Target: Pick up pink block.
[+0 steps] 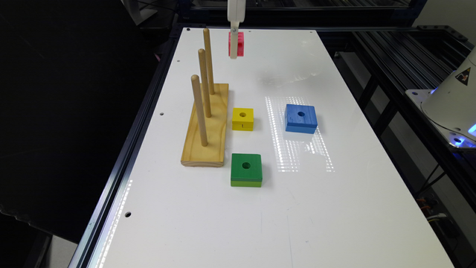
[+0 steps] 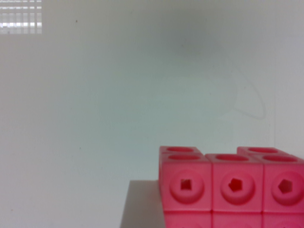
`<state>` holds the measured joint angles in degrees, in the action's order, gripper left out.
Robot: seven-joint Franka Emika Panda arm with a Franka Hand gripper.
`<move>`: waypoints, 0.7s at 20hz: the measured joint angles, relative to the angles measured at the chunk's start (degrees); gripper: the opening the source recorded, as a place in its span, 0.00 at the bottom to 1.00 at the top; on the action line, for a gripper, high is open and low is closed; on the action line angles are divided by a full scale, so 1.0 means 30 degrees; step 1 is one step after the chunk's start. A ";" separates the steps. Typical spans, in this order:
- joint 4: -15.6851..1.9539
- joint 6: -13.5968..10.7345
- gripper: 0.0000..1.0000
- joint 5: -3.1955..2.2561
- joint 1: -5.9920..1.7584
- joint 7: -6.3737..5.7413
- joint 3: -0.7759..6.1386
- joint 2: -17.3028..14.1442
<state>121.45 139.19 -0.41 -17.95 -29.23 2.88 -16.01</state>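
Pink block [image 1: 237,44] hangs above the worktop's [image 1: 334,208] far end, clamped in the gripper [image 1: 234,50]; the wrist view shows its recessed faces [image 2: 232,185] close up, lifted clear of the white surface. No writing is readable on it. A yellow triangular warning label [image 1: 463,75] marks the robot base. Open worktop lies all around the block; the peg board [image 1: 206,126] stands nearest, with yellow block [image 1: 243,118], blue block [image 1: 301,118] and green block [image 1: 246,169] well apart.
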 joint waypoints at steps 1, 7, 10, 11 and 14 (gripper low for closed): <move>0.0002 -0.0089 0.00 0.0000 0.0000 0.0000 0.0000 0.0088; -0.0066 -0.0341 0.00 0.0002 0.0000 0.0000 0.0003 0.0456; -0.0064 -0.1244 0.00 0.0013 0.0001 0.0000 0.0006 0.1411; -0.0059 -0.1503 0.00 0.0014 0.0001 0.0000 0.0007 0.1666; -0.0045 -0.1995 0.00 0.0017 0.0002 0.0000 0.0009 0.2150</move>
<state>121.31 133.20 -0.36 -17.94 -29.23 2.91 -9.56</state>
